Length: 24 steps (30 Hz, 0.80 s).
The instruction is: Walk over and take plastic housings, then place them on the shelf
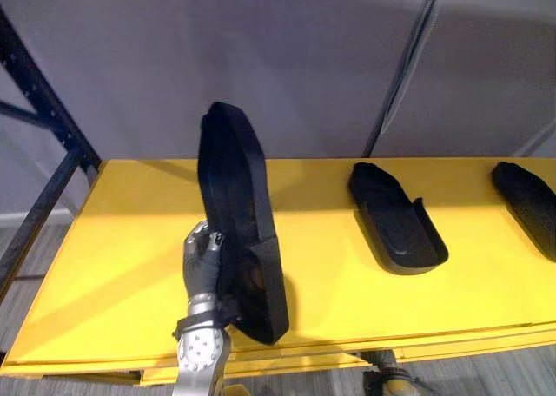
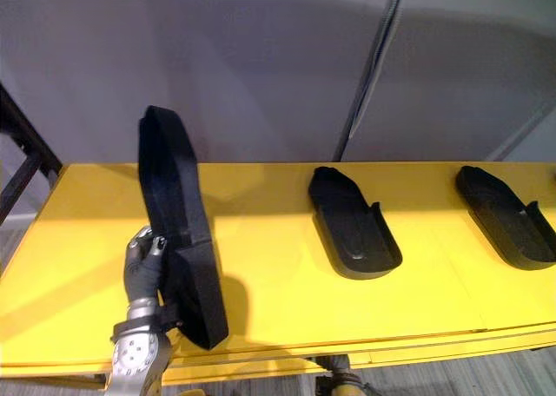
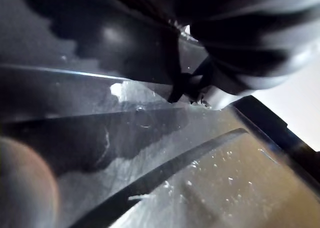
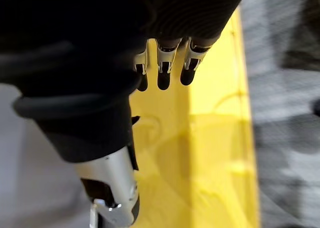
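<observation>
**Housing held on edge at the shelf's front left**

A long black plastic housing is gripped by the left hand, whose fingers are curled round its lower edge. The housing is held on its edge, nearly upright, with its narrow end raised toward the grey wall and its wide end low over the front of the yellow shelf. Whether that end touches the shelf cannot be told. A second housing is laid flat near the shelf's middle, well apart from the held one, and a third housing is seen farther right. The right hand is held empty just off the shelf's front edge, its fingers straight. A dark rack post is seen at the shelf's left.
</observation>
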### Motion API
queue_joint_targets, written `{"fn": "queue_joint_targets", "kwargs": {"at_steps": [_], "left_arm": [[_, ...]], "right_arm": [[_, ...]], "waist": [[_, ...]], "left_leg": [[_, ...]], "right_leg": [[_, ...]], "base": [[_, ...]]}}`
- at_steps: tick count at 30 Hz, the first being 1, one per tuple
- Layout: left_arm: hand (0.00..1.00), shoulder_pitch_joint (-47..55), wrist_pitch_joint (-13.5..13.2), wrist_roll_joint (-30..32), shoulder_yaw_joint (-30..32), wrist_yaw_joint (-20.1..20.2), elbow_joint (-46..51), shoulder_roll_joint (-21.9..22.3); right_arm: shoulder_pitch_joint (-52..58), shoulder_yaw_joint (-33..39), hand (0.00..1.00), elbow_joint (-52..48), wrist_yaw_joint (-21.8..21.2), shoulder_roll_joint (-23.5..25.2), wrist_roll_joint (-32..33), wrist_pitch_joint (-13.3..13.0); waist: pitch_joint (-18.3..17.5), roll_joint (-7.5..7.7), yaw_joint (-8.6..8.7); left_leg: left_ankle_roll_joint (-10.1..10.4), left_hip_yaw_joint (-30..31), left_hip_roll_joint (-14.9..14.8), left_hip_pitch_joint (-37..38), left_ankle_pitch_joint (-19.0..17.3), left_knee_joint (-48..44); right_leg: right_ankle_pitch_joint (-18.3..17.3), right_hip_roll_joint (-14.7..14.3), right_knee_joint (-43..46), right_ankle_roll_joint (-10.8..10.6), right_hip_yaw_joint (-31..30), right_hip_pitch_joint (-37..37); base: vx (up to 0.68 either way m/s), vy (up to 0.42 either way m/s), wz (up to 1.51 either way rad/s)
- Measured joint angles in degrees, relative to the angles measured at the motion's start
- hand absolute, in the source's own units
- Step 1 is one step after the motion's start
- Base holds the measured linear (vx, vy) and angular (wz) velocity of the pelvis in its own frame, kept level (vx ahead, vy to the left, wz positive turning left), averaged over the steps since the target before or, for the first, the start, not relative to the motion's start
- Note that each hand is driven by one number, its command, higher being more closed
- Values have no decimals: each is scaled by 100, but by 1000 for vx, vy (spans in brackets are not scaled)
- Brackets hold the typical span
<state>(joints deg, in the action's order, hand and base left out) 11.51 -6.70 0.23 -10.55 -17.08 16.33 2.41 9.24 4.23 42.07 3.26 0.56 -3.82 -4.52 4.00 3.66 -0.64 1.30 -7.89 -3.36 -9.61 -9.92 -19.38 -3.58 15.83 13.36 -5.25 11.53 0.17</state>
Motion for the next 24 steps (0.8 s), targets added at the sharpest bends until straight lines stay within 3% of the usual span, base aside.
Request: {"fn": "queue_joint_targets", "kwargs": {"at_steps": [2, 5, 6, 7, 9, 10, 11, 12, 14, 16, 20, 24], "left_arm": [[100, -118, 0, 11, -52, -4, -2, -2], [100, -116, 0, 17, 22, -16, 34, -7], [100, -62, 0, 18, 44, -24, 45, 9], [100, -43, 18, 33, 57, -20, 32, 17], [100, -14, 52, 109, 52, 2, 34, 60], [100, 32, 53, 120, 46, 9, 40, 63], [100, 58, 52, 120, 48, 8, 49, 62], [100, 65, 57, 126, 50, 8, 49, 60], [100, 58, 62, 173, 77, 10, 45, 60], [100, 78, 99, 233, 90, 77, 43, 61], [100, 105, 112, 241, 233, 156, 54, 66], [100, 290, 248, 517, 482, 170, 58, 72]], "right_arm": [[-1, 0, 0, 20, 1, 36, -1, 4], [7, -1, 0, -84, 2, 92, -6, 19], [-19, 13, 0, -135, 0, 147, -10, 18], [-58, 2, 0, -166, -12, 226, -17, 25], [33, -8, 0, -224, -36, 266, -18, 25], [105, 12, 0, -225, -37, 261, -6, 26], [127, 13, 0, -226, -36, 257, 0, 26], [158, 9, 0, -235, -35, 238, 1, 26], [170, 7, 0, -238, -35, 253, 5, 27], [212, -9, 0, -248, -37, 258, 14, 46], [229, 20, 0, -378, 4, 295, 27, 71], [211, 23, 0, -431, -11, 296, 27, 72]], "waist": [[42, 2, -22], [103, 47, -47], [149, 38, -48], [216, 44, -44], [220, 55, -36], [209, 72, -44], [190, 89, -54], [165, 131, -79], [156, 129, -165], [163, 88, -154], [67, 246, -160], [8, 239, -250]], "left_leg": [[-5, -20, 26, -6, 3, -57], [-48, -297, 71, 47, 3, -69], [-303, -401, 80, 116, -1, 39], [-382, -455, 90, 167, -34, 81], [-457, -443, 132, 229, 12, 215], [-486, -451, 249, 295, 34, 393], [-478, -464, 307, 295, 39, 454], [-449, -506, 409, 252, 56, 484], [-392, -592, 496, 118, 140, 472], [-412, -566, 445, 107, 228, 464], [-403, -446, 421, 144, 282, 396], [-425, -453, 302, 426, 302, 574]], "right_leg": [[259, 33, 0, -62, -19, -17], [523, 97, 169, 171, -26, -198], [454, 113, 262, 133, -87, -250], [39, -35, 945, -181, -349, -425], [-548, -439, 1657, -302, -608, -505], [-942, -785, 1789, -243, -609, -395], [-1056, -887, 1682, -132, -601, -370], [-1228, -959, 1238, 161, -504, -163], [-1378, -908, 502, 263, -463, 80], [-1298, -935, 413, 305, -407, 115], [-1257, -989, 402, 310, -375, 241], [-916, -1144, 288, 326, -485, 415]], "base": [[-70, 204, -5], [-153, 169, -34], [-240, 125, -41], [-209, 63, -29], [-129, 10, 2], [-83, -2, 10], [-73, -19, 8], [-32, -31, -2], [-18, -61, -8], [14, -62, 6], [68, -47, 14], [67, 16, -4]]}}
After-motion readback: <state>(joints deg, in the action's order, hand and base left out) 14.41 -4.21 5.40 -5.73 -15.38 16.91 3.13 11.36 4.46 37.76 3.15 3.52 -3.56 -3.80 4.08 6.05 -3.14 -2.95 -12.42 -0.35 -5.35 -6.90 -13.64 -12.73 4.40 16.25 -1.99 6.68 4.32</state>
